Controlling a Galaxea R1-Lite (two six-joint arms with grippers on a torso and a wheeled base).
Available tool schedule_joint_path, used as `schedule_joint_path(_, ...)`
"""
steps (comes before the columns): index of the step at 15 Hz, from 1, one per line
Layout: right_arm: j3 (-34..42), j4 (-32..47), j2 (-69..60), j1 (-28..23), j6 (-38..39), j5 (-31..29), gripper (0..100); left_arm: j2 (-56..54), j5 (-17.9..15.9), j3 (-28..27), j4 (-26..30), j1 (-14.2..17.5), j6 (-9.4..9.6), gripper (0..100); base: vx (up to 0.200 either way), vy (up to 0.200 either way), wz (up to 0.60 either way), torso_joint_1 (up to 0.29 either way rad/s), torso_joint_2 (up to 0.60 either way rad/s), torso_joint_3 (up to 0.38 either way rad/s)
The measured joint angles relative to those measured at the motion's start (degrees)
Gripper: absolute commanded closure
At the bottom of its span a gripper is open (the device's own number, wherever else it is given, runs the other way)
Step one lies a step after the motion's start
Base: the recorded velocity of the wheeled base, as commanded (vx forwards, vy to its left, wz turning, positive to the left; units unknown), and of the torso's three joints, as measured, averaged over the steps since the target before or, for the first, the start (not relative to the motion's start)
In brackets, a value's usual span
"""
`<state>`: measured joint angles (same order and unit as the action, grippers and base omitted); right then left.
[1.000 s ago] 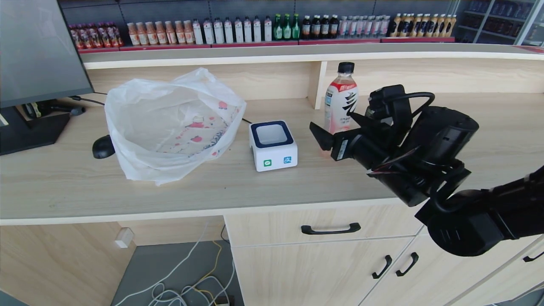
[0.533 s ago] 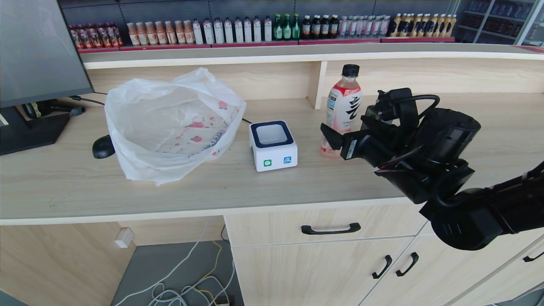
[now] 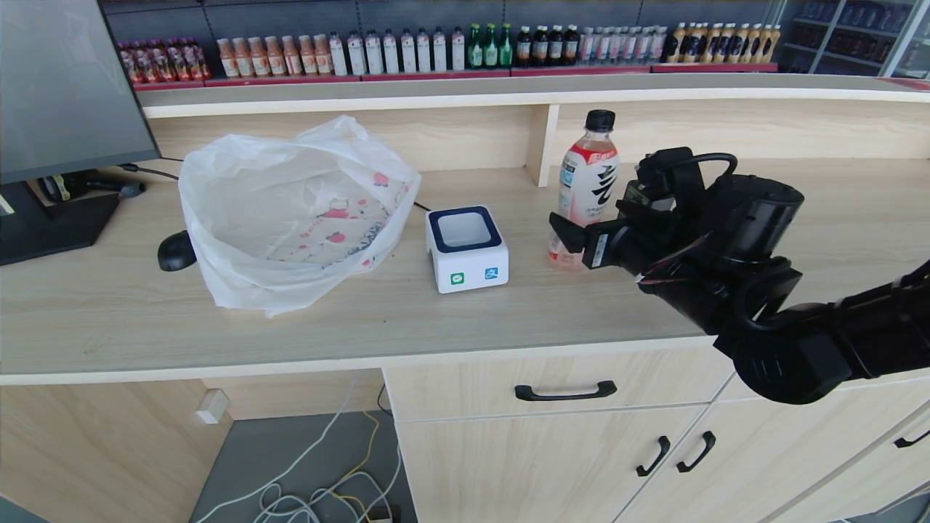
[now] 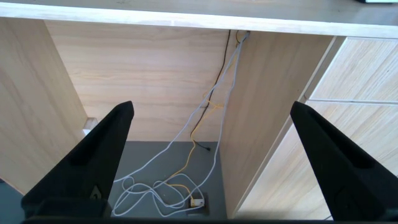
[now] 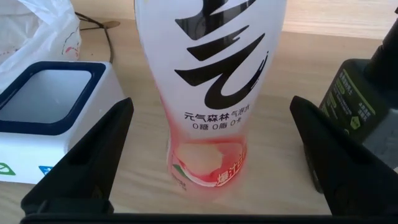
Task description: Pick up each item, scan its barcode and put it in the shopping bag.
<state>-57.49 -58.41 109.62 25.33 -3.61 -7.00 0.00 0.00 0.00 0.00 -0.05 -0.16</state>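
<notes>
Shopping bag (image 3: 290, 211): white plastic w/ red print, stood open on counter (image 3: 109, 312), left of scanner (image 3: 466, 247); contents can't be told. Bottle (image 3: 585, 190) is seen upright on counter, just right of scanner: black cap, white label w/ black strokes, peach pic near pinkish base. Right gripper (image 5: 211, 102) is spread round it, fingers not touching. Left gripper (image 4: 212, 106) is held spread wide in front of counter, over cables (image 4: 174, 186).

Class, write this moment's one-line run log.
right gripper open, facing bottle | bottle upright on counter, beside scanner | shopping bag open | left gripper open
</notes>
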Motion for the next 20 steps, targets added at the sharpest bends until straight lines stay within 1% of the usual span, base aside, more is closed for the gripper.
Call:
schedule_joint_path(4, -3.2, 3.2, 0.5, -0.9, 0.1, 0.1, 0, 0.0, 0.0, 0.0, 0.0, 0.0, 0.02, 0, 0.0, 0.0, 0.0, 0.0, 0.0, 0.0)
schedule_joint_path(16, -5.3, 3.6, 3.4, -0.9, 0.0, 0.2, 0, 0.0, 0.0, 0.0, 0.0, 0.0, 0.0, 0, 0.0, 0.0, 0.0, 0.0, 0.0, 0.0)
schedule_joint_path(20, -7.6, 4.9, 4.5, -0.9, 0.0, 0.2, 0, 0.0, 0.0, 0.0, 0.0, 0.0, 0.0, 0, 0.0, 0.0, 0.0, 0.0, 0.0, 0.0)
